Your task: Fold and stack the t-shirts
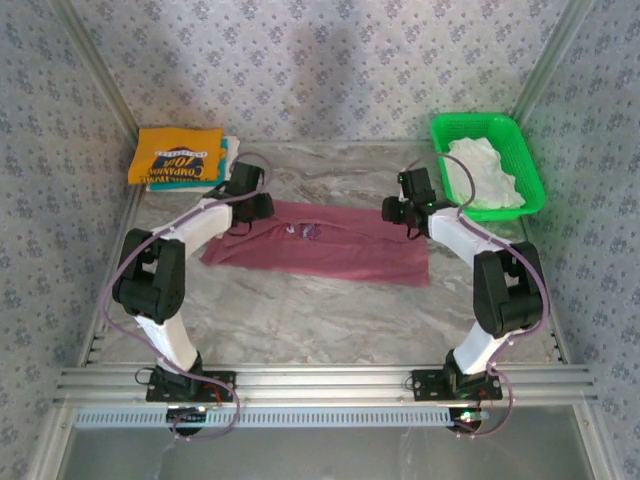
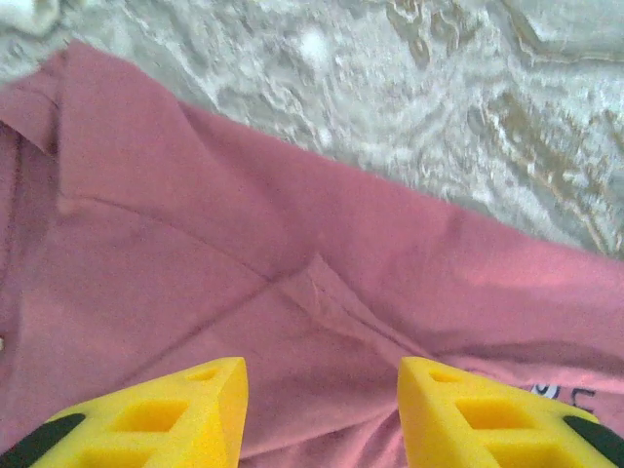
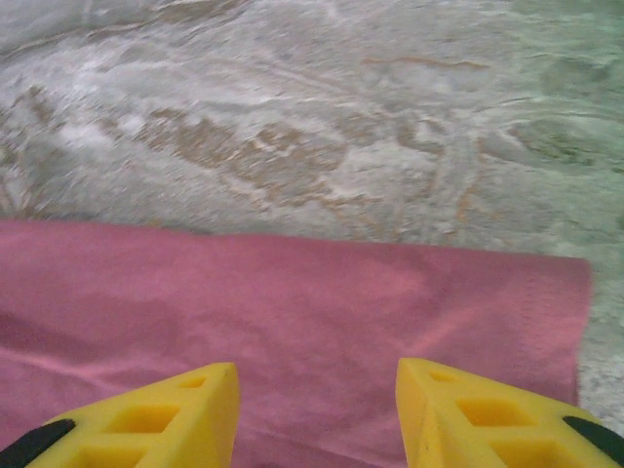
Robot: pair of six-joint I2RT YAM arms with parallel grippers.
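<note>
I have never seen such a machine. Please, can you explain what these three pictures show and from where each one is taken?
Two robot arms stand at a table's near edge. One camera looks down from above; the others sit on each wrist, looking past yellow fingers. The left gripper and the right gripper, both open and holding nothing, hover over a maroon t-shirt partly folded into a long strip on the marbled table. At back left lies a folded yellow-orange shirt on a teal one. A green basket holds white cloth.

Left gripper point(image 2: 322, 414) and right gripper point(image 3: 317, 414) spread, seemingly empty
</note>
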